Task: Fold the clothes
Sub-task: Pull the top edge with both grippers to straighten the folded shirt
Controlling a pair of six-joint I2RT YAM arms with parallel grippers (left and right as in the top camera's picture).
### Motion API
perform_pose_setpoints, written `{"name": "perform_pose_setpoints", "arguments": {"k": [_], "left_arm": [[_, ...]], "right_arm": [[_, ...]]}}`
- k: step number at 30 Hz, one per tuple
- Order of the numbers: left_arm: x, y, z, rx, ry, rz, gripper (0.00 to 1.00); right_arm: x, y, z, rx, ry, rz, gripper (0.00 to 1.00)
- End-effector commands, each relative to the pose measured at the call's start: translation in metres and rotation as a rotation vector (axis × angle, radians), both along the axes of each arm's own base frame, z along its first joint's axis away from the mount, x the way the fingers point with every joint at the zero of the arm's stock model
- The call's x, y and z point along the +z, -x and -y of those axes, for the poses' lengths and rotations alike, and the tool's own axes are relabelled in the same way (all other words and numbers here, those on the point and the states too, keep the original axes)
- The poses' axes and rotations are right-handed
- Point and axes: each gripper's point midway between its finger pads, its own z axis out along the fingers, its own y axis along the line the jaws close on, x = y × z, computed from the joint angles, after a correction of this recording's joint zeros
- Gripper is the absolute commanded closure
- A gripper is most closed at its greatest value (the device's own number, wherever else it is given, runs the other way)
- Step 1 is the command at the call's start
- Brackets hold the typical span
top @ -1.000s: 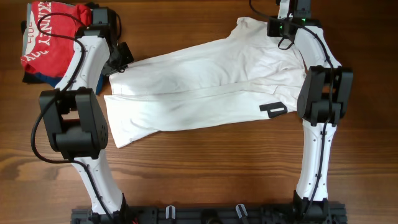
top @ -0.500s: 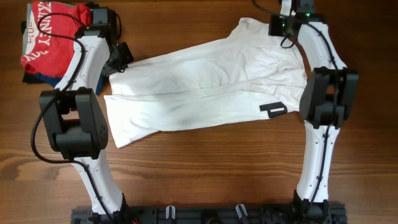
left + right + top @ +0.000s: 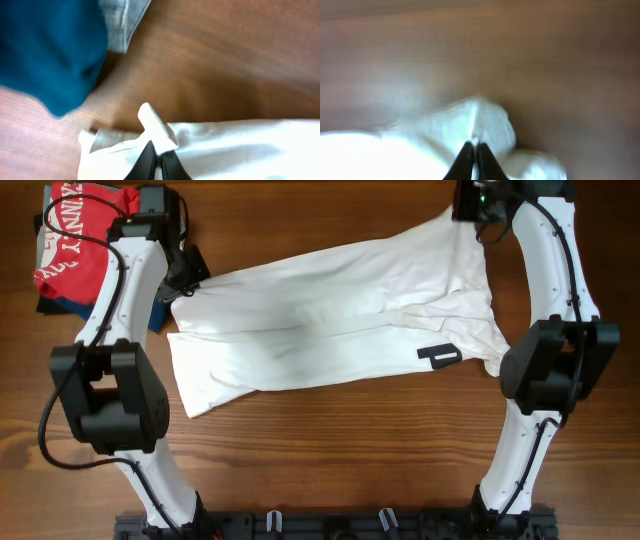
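Both hands pinch the white T-shirt (image 3: 330, 320) by its far corners as its far edge is lifted off the tabletop (image 3: 330, 450).

The near part of the shirt is spread over the middle of the wooden top, reaching from one arm to the other, with a black neck label (image 3: 439, 356) showing near its right end. The left hand (image 3: 159, 152) is clamped tight on a fold of the shirt's edge at the far left corner, its fingers pressed together on the cloth. The right hand (image 3: 474, 145) is closed the same way on a peak of white cloth at the far right corner, drawn toward the back edge of the tabletop. Behind the left arm sits a pile, with a red T-shirt (image 3: 80, 235) with white lettering on top, and a blue garment (image 3: 45, 50) and a grey garment (image 3: 122, 20) near the shirt's left corner but apart from it.
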Motion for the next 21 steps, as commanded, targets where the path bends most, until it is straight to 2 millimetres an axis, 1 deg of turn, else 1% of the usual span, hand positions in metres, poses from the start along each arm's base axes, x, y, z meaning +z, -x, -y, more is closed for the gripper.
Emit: {"name": "perform_pose_setpoints", "arguments": {"k": [1, 3, 5, 8, 10, 14, 17, 21], "left_arm": [[0.009, 0.017, -0.002, 0.014, 0.003, -0.038, 0.96], [0.007, 0.029, -0.002, 0.014, 0.004, -0.087, 0.96], [0.006, 0.041, -0.001, 0.014, 0.005, -0.135, 0.96], [0.005, 0.057, -0.001, 0.015, 0.007, -0.203, 0.96], [0.005, 0.07, 0.0, 0.016, 0.008, -0.253, 0.96], [0.006, 0.092, 0.001, 0.019, 0.014, -0.345, 0.96], [0.007, 0.103, 0.001, 0.019, 0.014, -0.392, 0.96], [0.002, 0.114, 0.001, 0.018, 0.015, -0.435, 0.96]], "right_arm": [[0.006, 0.022, 0.025, -0.053, -0.008, -0.068, 0.96], [0.007, 0.032, 0.033, -0.069, -0.01, -0.101, 0.96], [0.015, 0.045, 0.041, -0.087, -0.014, -0.125, 0.96], [0.028, 0.06, 0.044, -0.097, -0.035, -0.141, 0.96], [0.033, 0.072, 0.045, -0.104, -0.045, -0.171, 0.96], [0.028, 0.1, 0.041, -0.104, -0.054, -0.28, 0.96], [0.023, 0.115, 0.042, -0.12, -0.053, -0.349, 0.96], [0.019, 0.132, 0.046, -0.157, -0.035, -0.424, 0.96]]}}
